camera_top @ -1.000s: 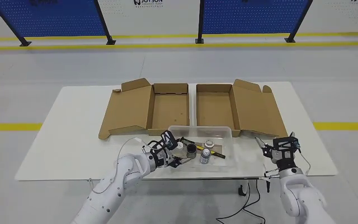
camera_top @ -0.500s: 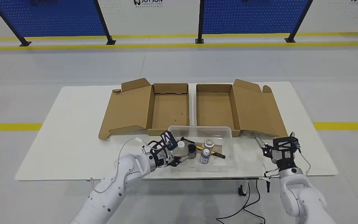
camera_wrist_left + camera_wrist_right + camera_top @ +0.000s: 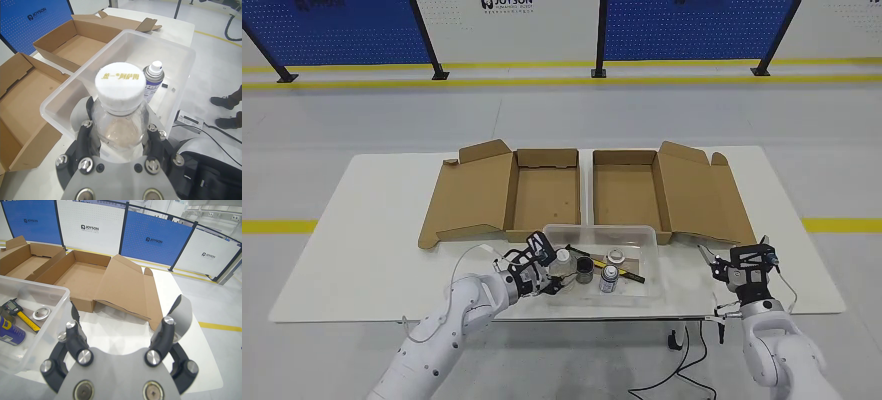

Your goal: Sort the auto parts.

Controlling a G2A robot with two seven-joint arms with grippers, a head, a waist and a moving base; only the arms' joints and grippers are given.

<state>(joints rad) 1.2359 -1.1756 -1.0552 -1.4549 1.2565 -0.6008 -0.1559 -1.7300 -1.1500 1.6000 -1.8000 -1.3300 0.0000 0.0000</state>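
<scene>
My left gripper (image 3: 545, 266) (image 3: 120, 123) is shut on a clear plastic bottle (image 3: 121, 130) with a white cap (image 3: 562, 256) (image 3: 120, 82), held upright at the left end of the clear plastic bin (image 3: 647, 233) (image 3: 170, 40). Inside the bin stand a blue spray can (image 3: 609, 279) (image 3: 153, 79) and a dark cylinder (image 3: 585, 266). A metal ring (image 3: 616, 255) (image 3: 41, 313) and a yellow-and-black caliper (image 3: 622, 270) (image 3: 13, 307) lie there too. My right gripper (image 3: 712, 285) (image 3: 126, 306) is open and empty over the table, right of the bin.
Two open cardboard boxes sit behind the bin, a left box (image 3: 542, 195) (image 3: 24, 106) and a right box (image 3: 627, 195) (image 3: 83, 275), each with its lid folded outward. The table's front edge (image 3: 572, 316) runs just below the bin. A cable and a power brick (image 3: 191, 119) lie on the floor.
My left gripper has closed on the bottle. The right arm has stayed still.
</scene>
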